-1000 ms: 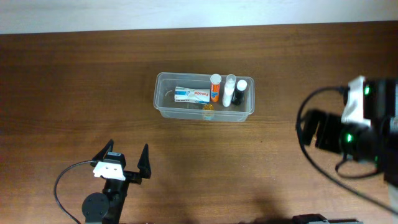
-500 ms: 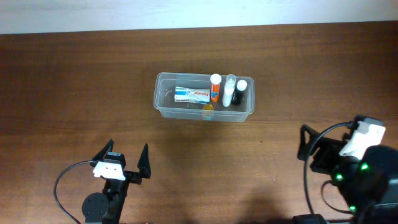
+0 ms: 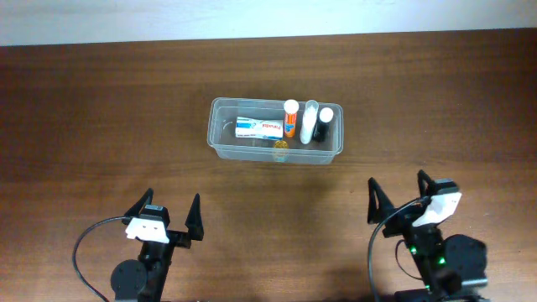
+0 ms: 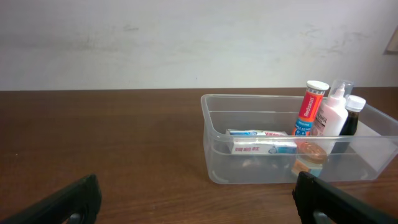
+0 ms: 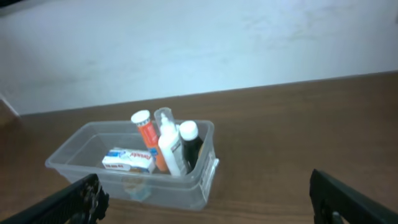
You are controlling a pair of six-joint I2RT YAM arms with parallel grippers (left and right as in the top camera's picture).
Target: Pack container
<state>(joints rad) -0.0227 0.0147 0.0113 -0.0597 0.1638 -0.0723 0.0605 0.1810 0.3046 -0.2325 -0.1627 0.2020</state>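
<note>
Centrally on the counter (image 3: 101, 109) sits the container (image 3: 220, 138), holding a flat box (image 3: 258, 127), an orange tube (image 3: 290, 117), a white bottle (image 3: 310, 122) and a dark bottle (image 3: 324, 126). Well apart, nearer the front edge, the left end effector (image 3: 173, 199) and the right end effector (image 3: 397, 183) are spread wide, gripping nothing.

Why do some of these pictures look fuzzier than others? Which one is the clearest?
Overhead is clearest: even light, no glare, the container sharp. Left wrist: container crisp, but the left fingers in the bottom corners are dark, blurred shapes, probably too near to focus. Right wrist: softest and tilted, labels unreadable, right fingers also dark blurs.
</note>
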